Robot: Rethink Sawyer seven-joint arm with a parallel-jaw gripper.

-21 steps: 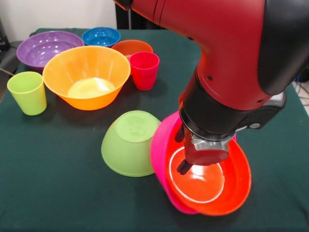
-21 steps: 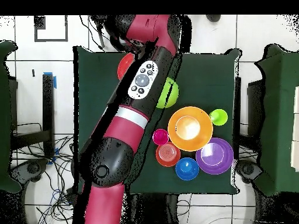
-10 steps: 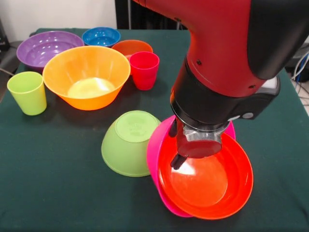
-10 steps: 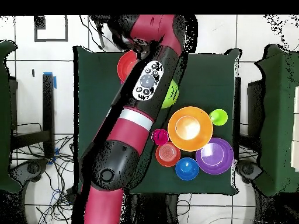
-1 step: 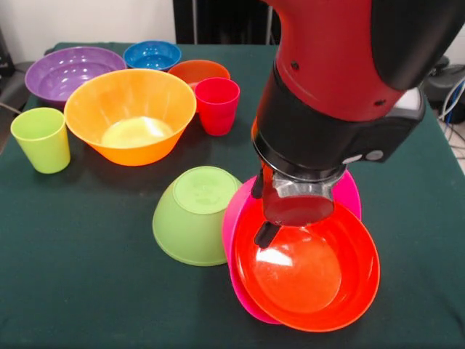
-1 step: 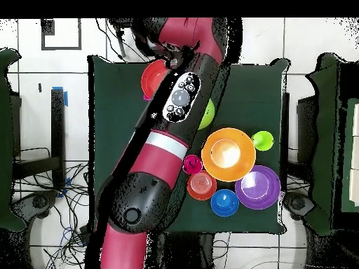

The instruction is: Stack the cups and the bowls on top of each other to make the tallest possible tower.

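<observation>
My claw (image 5: 270,231) hangs just inside the orange bowl (image 5: 309,273) at the lower right of the frame, nested in the tilted pink bowl (image 5: 236,218); it is spread, not pinching. These bowls look light, stiff and slippery, so I would take the thin rim. The upturned green bowl (image 5: 195,214) touches the pink one on the left and could get knocked; the other bowls and cups sit well apart at upper left.

The arm (image 5: 341,80) hides the pink bowl's (image 5: 236,218) far rim and most of the gripper (image 5: 267,234) above it; its jaws are parted.
</observation>
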